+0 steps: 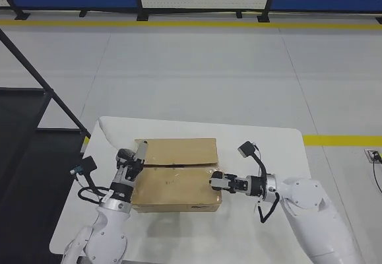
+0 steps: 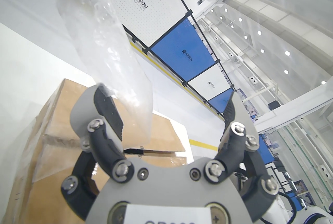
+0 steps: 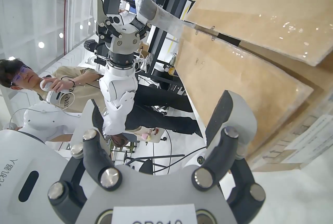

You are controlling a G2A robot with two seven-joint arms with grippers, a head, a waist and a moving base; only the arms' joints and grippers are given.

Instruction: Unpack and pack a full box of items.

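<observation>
A brown cardboard box (image 1: 177,188) lies on the white table (image 1: 263,145), its top flaps down with a dark slit between them. A strip of clear tape (image 2: 104,40) rises from the box's seam and sticks to one pad of my left gripper (image 2: 166,93), which is open at the box's left end (image 1: 130,166). From the right wrist view the same tape strip (image 3: 156,14) stretches from the box (image 3: 260,14) to that left gripper (image 3: 121,18). My right gripper (image 3: 158,105) is open at the box's right end (image 1: 216,181), one finger next to the cardboard.
A black frame with dark panels (image 1: 19,165) stands close to the table's left side. A white label (image 3: 309,136) is stuck on the box's end face. Bare tabletop lies behind the box and to its right.
</observation>
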